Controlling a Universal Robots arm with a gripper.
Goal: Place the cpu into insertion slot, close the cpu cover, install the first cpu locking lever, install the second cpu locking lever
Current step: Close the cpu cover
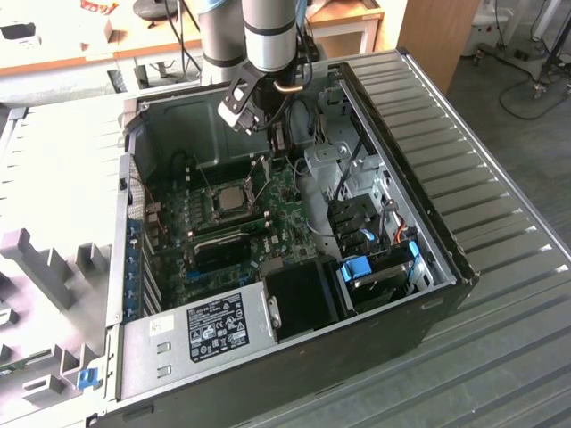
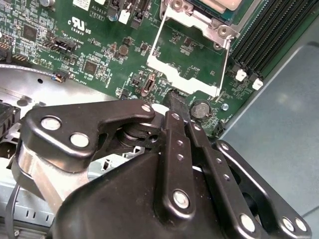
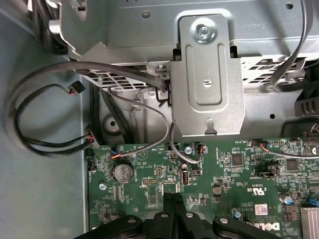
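We see the gripper with its two fingers pressed flat together and nothing between them. In the first wrist view the gripper shows the same tight seam. It hangs low over the green board, just beside the socket on the side where the cover hinges.

The cover is swung open away from the socket toward the gripper, and bare board shows through its square window. Its free edge lies right at the fingertips; we cannot tell whether they touch it.

The chip already sits in the socket, its dull metal top uncovered. In the second wrist view the chip shows at the far side of the cover's hinge.

A coin battery sits just past the cover's free edge from the socket. Long black memory slots run alongside the socket.

In the exterior view the gripper hangs inside the open computer case. The power supply lies on the opposite side of the socket from it. Grey cables loop past the board's edge, beyond the gripper from the socket.
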